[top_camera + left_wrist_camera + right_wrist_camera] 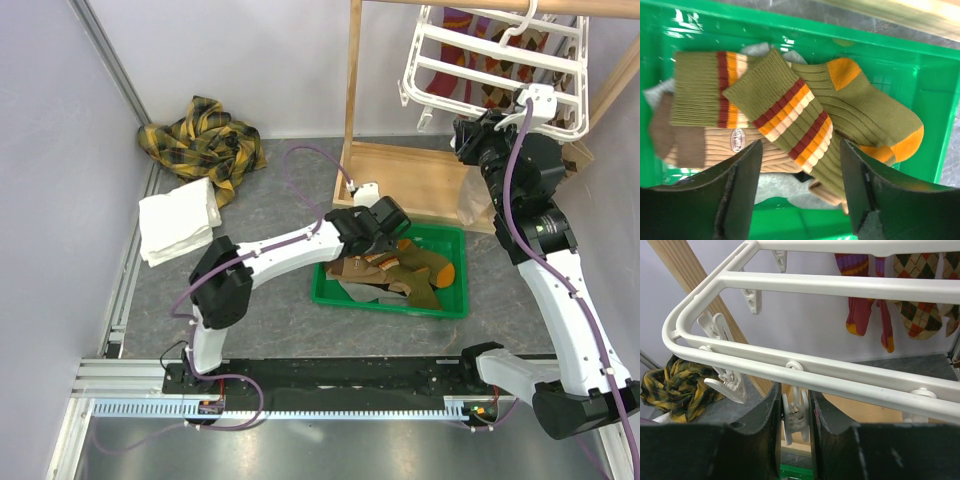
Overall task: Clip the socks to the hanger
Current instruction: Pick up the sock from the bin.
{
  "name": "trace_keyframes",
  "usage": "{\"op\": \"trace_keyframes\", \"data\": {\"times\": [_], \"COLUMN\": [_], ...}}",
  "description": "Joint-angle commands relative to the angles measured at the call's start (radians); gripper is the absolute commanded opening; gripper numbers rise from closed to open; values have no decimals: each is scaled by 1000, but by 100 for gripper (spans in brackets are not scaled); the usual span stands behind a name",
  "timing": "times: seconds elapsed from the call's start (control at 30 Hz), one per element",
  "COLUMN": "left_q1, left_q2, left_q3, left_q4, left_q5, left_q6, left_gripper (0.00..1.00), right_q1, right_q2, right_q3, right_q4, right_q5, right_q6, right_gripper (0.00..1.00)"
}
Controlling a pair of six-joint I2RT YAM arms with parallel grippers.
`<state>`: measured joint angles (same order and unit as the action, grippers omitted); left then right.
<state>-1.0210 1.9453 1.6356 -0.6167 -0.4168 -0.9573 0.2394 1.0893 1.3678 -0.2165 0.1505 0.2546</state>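
Observation:
Several socks (400,272) lie piled in a green bin (440,305). In the left wrist view an olive sock with red, orange and cream stripes (790,115) lies on top, over a second olive sock with orange heel and toe (875,115) and a tan ribbed sock (720,145). My left gripper (800,170) is open just above the striped sock's cuff, one finger on each side, holding nothing. The white hanger (480,60) hangs from the wooden frame. My right gripper (796,415) is shut on a dangling white clip (797,412) under the hanger's near bar (840,380).
A purple-and-red sock (860,300) and argyle socks (917,305) hang clipped at the hanger's far side. The wooden frame's post (353,80) and base (420,180) stand behind the bin. A yellow plaid cloth (205,140) and a white towel (180,220) lie at back left.

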Motion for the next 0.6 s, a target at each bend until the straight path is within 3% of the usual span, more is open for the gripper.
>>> {"op": "trace_keyframes", "data": {"times": [0.0,0.3,0.47,0.57], "left_q1": [4,32,39,41], "left_q2": [72,265,291,276], "left_q3": [111,239,222,182], "left_q4": [-90,-140,-158,-160], "left_q5": [16,24,38,24], "left_q6": [-124,-149,-170,-170], "left_gripper": [64,57,47,33], "right_q1": [6,8,9,11], "right_q2": [-23,-29,-28,-26], "right_q3": [-24,-39,-44,-44], "right_q4": [-24,-18,-14,-15], "right_q5": [-8,-8,-3,-6], "right_q6": [-14,-14,-18,-18], "right_gripper": [0,0,0,0]}}
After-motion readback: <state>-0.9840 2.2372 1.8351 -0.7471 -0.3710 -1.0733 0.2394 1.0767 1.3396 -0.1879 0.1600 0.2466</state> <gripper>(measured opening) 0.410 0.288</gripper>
